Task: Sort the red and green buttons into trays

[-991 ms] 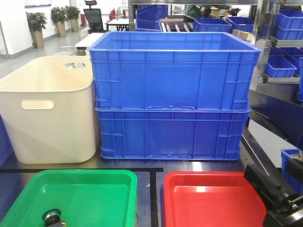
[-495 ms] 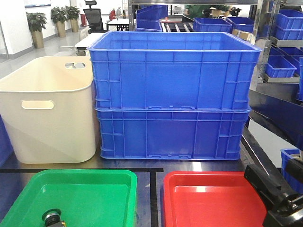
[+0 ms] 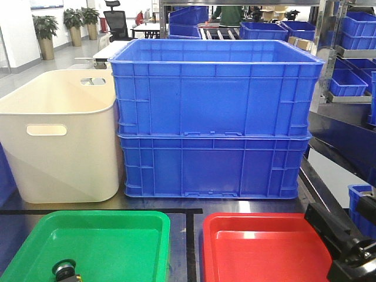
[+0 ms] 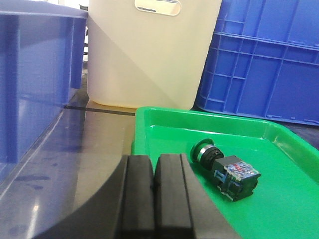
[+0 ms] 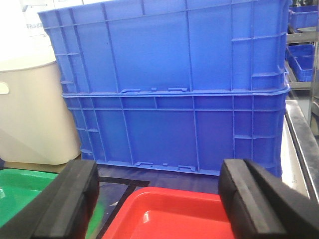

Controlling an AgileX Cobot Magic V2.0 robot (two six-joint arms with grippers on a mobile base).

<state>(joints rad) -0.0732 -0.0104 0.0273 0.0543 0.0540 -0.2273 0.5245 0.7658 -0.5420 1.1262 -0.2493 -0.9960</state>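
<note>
The green tray [image 3: 35, 235] is at the front left and the red tray [image 3: 235, 226] at the front right. A green button [image 4: 204, 150] on a dark body lies on its side in the green tray [image 4: 279, 199]; it also shows in the front view [image 3: 63, 270]. My left gripper [image 4: 154, 160] is shut and empty, just left of the button, over the tray's near left rim. My right gripper [image 5: 158, 174] is wide open and empty, above the near part of the red tray [image 5: 164, 214]; its arm shows in the front view [image 3: 341, 244]. No red button is in view.
Two stacked blue crates [image 3: 214, 117] stand behind the trays, with a cream bin [image 3: 59, 141] to their left. Another blue crate [image 4: 30, 74] is at the far left. Black tape [image 3: 189, 235] runs between the trays. Shelving with blue bins [image 3: 352, 53] is at the right.
My right arm has shifted very slightly up and to the right. The button and trays have not moved.
</note>
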